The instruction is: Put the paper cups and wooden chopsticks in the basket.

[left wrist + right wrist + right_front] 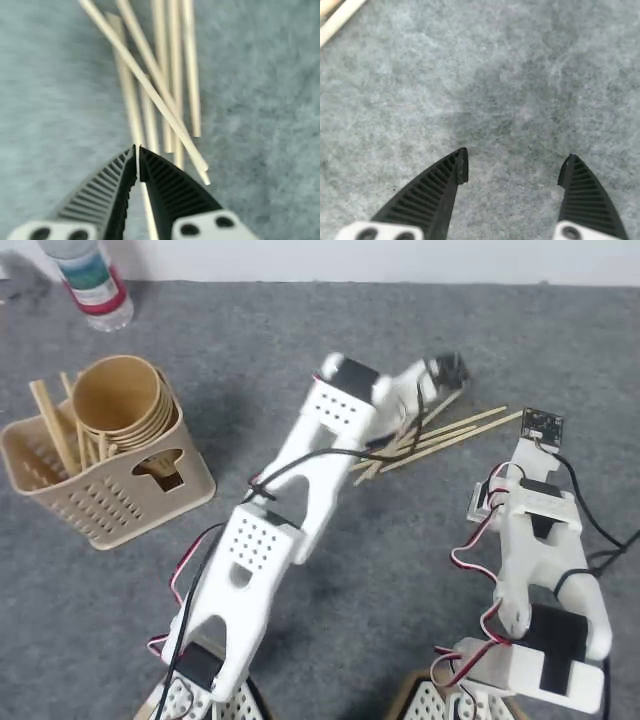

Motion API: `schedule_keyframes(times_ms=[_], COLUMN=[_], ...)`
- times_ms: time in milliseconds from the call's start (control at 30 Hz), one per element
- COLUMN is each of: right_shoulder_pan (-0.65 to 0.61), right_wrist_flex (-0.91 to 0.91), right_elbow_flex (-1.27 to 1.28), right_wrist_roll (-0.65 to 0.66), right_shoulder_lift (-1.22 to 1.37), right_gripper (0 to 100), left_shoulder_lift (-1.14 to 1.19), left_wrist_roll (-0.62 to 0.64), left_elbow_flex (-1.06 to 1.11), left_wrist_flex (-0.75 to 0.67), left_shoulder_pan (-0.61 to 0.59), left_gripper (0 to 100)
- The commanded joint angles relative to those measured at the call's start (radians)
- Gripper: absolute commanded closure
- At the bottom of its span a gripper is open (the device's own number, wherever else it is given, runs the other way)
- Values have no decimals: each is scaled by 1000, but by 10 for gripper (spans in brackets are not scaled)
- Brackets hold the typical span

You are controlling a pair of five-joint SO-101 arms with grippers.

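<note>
Several wooden chopsticks [455, 433] lie in a loose pile on the grey mat, right of centre. My left gripper [137, 148] is down at the pile's near end, shut on one thin chopstick [131, 107] that runs between its fingers; the others [175, 75] fan out beyond. The beige basket [110, 502] stands at the left with a stack of paper cups [115, 395] and a few chopsticks [55, 425] inside. My right gripper [516, 155] hangs open over bare mat, with a chopstick end [335, 20] off to one side.
A plastic bottle [90, 280] stands at the far left edge behind the basket. The right arm [535, 530] sits close to the pile's right end. Grey mat stretches between basket and pile.
</note>
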Motion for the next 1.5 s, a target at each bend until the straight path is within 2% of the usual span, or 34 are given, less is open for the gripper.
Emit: schedule_keyframes(times_ms=[0,100,233,300,500,700,900,1200,1333,1467], right_shoulder_pan=[-13,-13,-13,-13,-13,-28,-28,-28,-28,-28], right_wrist_flex=[10,10,10,10,10,12,12,12,12,12], right_elbow_flex=[-57,-57,-57,-57,-57,-55,-55,-54,-54,-54], right_wrist_roll=[0,0,0,0,0,20,32,34,34,34], right_shoulder_lift=[-12,-12,-12,-12,-12,-12,-12,-12,-12,-12], right_gripper=[700,700,700,700,700,700,700,700,700,700], left_shoulder_lift=[-178,-153,-54,-6,100,135,138,163,167,172], left_wrist_roll=[26,32,129,129,104,152,163,130,132,133], left_elbow_flex=[-1,4,10,10,8,8,18,8,-128,-209], left_wrist_flex=[23,20,12,12,11,-112,-132,-103,-23,-20], left_shoulder_pan=[-43,-58,-80,-97,-138,-157,-149,-153,-147,-144], left_gripper=[984,949,840,821,822,823,823,860,859,859])
